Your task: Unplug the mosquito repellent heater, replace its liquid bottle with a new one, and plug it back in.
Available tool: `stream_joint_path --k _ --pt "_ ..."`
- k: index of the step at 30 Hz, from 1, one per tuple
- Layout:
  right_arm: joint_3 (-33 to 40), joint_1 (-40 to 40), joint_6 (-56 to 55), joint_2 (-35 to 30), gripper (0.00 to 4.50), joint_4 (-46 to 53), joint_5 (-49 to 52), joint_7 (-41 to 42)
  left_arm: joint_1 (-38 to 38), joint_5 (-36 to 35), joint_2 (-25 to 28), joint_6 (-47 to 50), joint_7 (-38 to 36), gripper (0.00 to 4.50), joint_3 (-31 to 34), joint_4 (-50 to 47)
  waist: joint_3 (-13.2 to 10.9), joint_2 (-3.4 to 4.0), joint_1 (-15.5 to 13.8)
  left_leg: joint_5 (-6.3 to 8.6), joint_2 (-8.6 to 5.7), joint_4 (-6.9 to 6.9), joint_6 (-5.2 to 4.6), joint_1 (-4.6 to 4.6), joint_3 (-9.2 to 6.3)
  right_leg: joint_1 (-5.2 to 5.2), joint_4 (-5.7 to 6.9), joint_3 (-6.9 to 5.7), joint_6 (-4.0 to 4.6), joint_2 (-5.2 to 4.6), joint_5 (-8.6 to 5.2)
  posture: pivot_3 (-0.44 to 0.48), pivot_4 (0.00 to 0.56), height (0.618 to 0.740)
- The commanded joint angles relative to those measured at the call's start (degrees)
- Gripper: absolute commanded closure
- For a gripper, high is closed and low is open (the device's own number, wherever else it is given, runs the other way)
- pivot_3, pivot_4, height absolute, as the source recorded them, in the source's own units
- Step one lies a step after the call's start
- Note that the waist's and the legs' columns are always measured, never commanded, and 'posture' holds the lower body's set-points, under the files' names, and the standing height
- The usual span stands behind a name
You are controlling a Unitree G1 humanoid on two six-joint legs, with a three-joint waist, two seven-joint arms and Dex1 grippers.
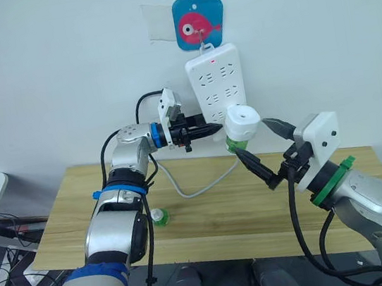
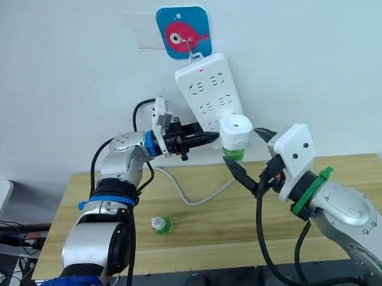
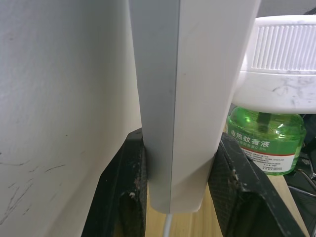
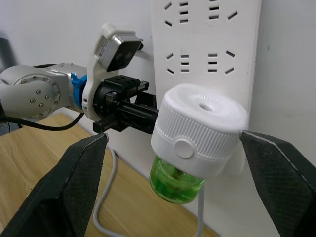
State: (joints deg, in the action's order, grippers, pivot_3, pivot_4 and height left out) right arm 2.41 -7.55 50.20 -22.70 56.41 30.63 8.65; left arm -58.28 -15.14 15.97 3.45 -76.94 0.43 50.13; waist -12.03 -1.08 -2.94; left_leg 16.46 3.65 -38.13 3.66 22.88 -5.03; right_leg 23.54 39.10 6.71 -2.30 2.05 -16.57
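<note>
Left claw (image 1: 207, 131) clamped on power strip (image 1: 217, 82) edge to steady it; right claw (image 4: 173, 163) spread wide around heater (image 4: 200, 131), seemingly plugged in; close squarely on cap, pull straight out

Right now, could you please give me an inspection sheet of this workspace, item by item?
Surface: wooden table, mostly bare.
Job's things: mosquito repellent heater with green liquid bottle screwed under it, at the lower end of the power strip hanging on the wall; a second green bottle stands on the table.
Clutter: nothing seen.
Grippers: left gripper clamps the strip's lower end; right gripper open, fingers either side of the heater, apart from it.
Cables: strip's white cord loops over the table.
Surroundings: fish hook plate on white wall.
</note>
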Motion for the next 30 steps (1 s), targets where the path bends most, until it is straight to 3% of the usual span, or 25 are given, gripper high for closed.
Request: stream_joint_path --k 1,7,12,30 --pt "3.30 0.76 1.79 2.02 0.00 3.54 3.11 -4.42 -1.22 -1.56 -0.53 2.78 2.44 3.21 1.04 -5.39 -0.04 0.00 0.00 0.00 0.00 0.00 0.00 0.00 0.00 0.00 0.01 0.00 0.00 0.00 0.00 0.109 0.220 0.740" --pt "1.66 -0.78 5.59 4.44 0.00 3.59 10.80 -15.96 3.37 -1.82 -0.49 6.23 5.74 3.21 0.44 -15.45 -0.17 0.06 0.31 -0.08 0.00 0.02 0.15 -0.01 -0.08 0.01 0.15 -0.05 0.00 -0.05 0.00 0.083 0.226 0.740" --pt "-1.47 -4.66 12.66 12.64 0.00 3.35 11.66 -25.04 4.97 -2.06 -1.15 8.52 8.71 3.21 0.23 -18.98 -0.36 0.18 1.07 -0.15 -0.01 0.03 0.25 0.01 -0.27 0.02 0.29 -0.19 0.01 -0.05 -0.01 0.076 0.230 0.740" --pt "-2.80 -17.37 20.38 18.11 0.00 -3.44 3.21 -29.09 6.31 -2.00 -1.55 8.44 8.66 3.21 -0.74 -20.45 -0.58 0.38 1.57 -0.44 -0.09 0.20 0.77 0.17 -1.17 -0.04 0.45 -1.13 0.32 -0.16 -0.22 0.071 0.231 0.740"
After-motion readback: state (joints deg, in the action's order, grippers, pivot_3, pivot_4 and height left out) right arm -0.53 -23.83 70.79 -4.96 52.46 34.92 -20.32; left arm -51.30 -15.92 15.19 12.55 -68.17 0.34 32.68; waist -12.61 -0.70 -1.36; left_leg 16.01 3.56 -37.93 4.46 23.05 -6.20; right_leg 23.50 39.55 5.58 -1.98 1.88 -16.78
